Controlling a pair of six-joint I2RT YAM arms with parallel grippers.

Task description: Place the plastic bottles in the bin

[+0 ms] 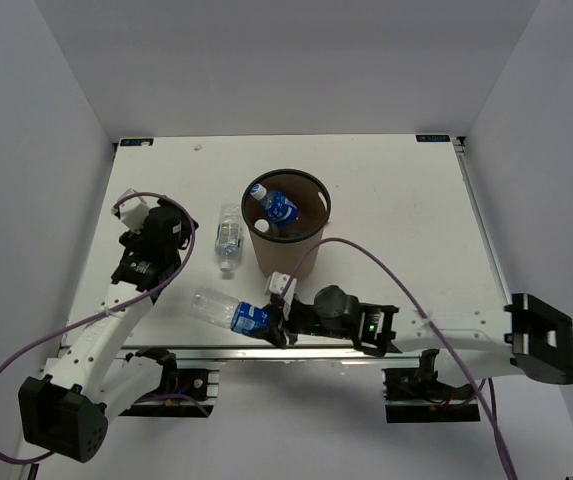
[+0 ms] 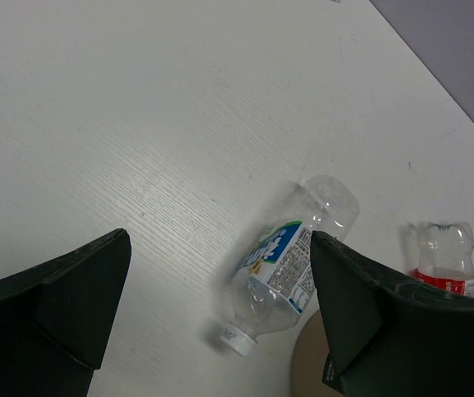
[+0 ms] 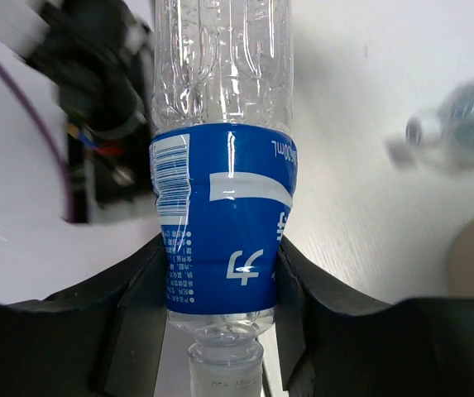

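Right gripper [image 1: 269,322] clamped on a raised bottle [image 1: 221,308] near the table's [image 1: 396,200] front edge, left gripper [image 2: 218,240] spread wide above the table, second bottle [image 1: 228,238] lying just left of the bin [image 1: 271,262], two bottles [image 1: 278,207] inside it

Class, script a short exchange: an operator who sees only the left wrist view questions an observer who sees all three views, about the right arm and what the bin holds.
Operator: My view misses the right tool. What is it doing?
Observer: It is shut on a blue-labelled bottle near the front edge of the table.
Operator: Is anything in the bin yet?
Observer: Yes. A binned bottle shows its blue label, with a second white cap beside it.
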